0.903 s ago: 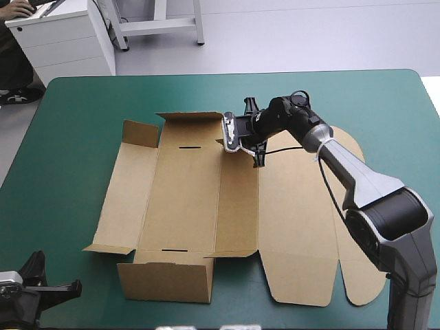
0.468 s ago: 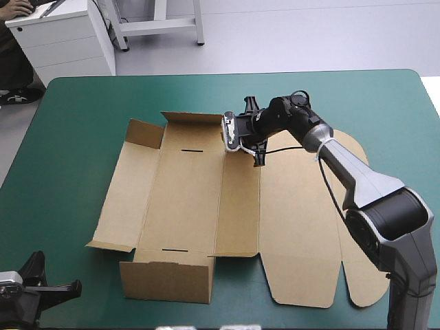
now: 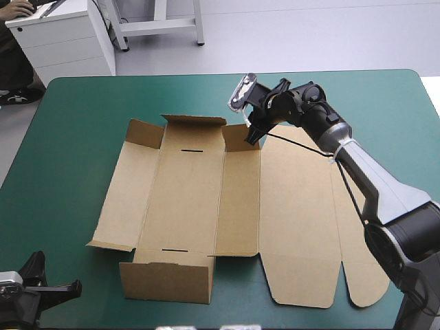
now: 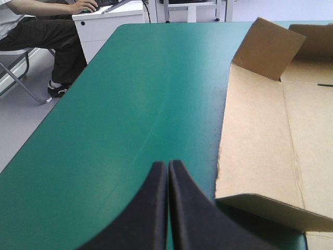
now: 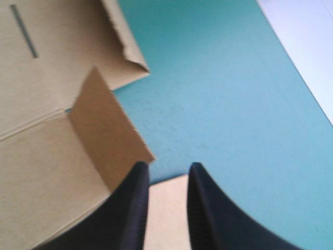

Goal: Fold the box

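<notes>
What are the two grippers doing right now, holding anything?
Left gripper: shut, holding nothing.
Right gripper: open, empty, over the box at its far edge.

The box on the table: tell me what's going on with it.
The right gripper is at the far edge of the brown box, beside a small raised flap, fingers slightly apart and holding nothing. The left gripper is shut and sits clear of the box, by the table's near left corner. The box is partly folded: the near wall and far wall stand up, and the lid lies flat on the teal-green cover.
</notes>
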Controlling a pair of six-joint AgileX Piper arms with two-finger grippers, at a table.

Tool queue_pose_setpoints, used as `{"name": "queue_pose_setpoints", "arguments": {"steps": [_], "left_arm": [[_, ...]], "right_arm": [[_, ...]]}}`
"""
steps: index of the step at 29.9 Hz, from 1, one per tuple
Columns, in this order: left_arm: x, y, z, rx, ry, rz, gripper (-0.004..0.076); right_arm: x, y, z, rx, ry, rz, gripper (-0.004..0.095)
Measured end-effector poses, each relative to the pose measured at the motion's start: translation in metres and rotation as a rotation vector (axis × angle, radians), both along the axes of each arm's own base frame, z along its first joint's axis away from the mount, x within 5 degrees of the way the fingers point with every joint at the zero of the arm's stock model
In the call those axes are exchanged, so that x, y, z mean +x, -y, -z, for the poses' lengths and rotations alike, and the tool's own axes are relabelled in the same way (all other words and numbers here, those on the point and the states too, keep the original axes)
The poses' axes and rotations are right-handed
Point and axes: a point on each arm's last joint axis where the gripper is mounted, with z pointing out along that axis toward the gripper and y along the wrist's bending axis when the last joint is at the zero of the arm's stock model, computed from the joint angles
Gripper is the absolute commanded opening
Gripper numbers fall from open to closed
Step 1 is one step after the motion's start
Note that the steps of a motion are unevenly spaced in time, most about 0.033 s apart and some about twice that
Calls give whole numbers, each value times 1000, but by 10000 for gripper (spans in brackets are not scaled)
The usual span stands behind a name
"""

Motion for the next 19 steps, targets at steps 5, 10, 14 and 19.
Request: {"name": "queue_pose_setpoints", "arguments": {"steps": [5,10,14,19], "left_arm": [[0,0,0,0,0,0,6],[0,0,0,2,0,-1,204],[0,0,0,3,0,-2,467],[0,0,0,5,0,-4,597]], "right_arm": [[-1,20,-13,101,-23,286,-19],[-8,36,-23,202,-86,468,-19],[-20,46,-22,247,-131,549,-19],[-52,59,-3,271,-186,600,-19]]}}
